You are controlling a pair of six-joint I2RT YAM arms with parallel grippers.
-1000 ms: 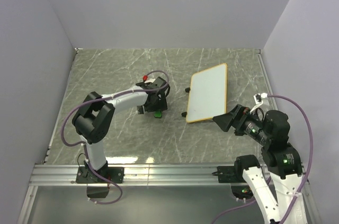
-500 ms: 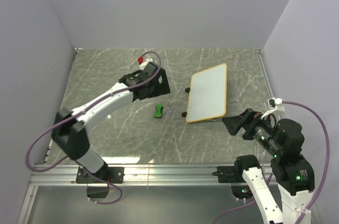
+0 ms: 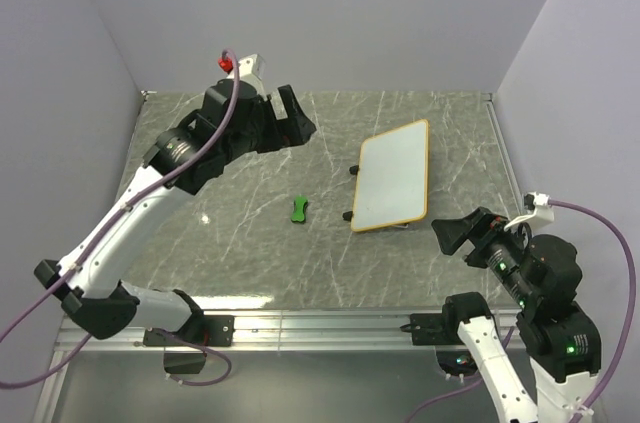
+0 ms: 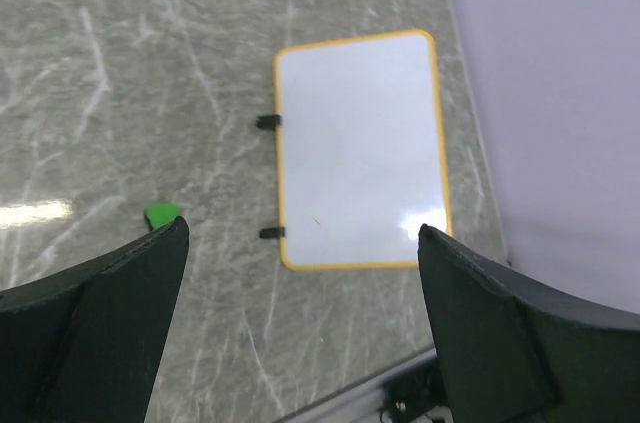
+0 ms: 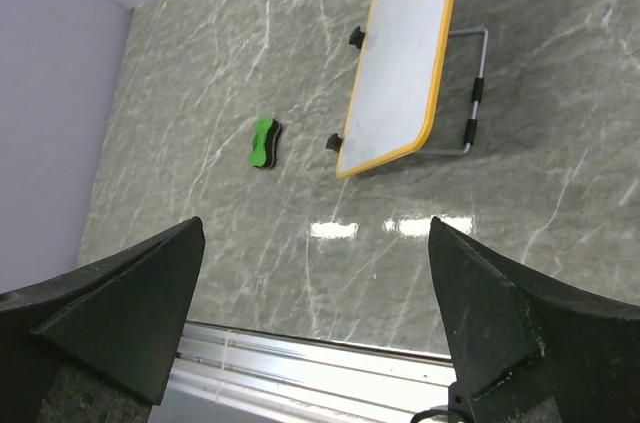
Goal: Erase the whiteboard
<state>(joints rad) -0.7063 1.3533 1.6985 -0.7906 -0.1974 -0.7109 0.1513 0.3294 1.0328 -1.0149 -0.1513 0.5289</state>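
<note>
left claw (image 3: 292, 121) has risen off the green eraser (image 3: 300, 209) lying on the worktop (image 3: 230, 243) near the whiteboard (image 3: 392, 176). it and the right claw (image 3: 452, 233) stand spread.

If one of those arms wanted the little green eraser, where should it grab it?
The green eraser lies flat on the table with open space around it. So probably come straight down from above and pinch across its narrower middle, where the sides curve in.

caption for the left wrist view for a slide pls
Open left claw frames a nearly blank whiteboard, green eraser lying apart on the table.
</note>
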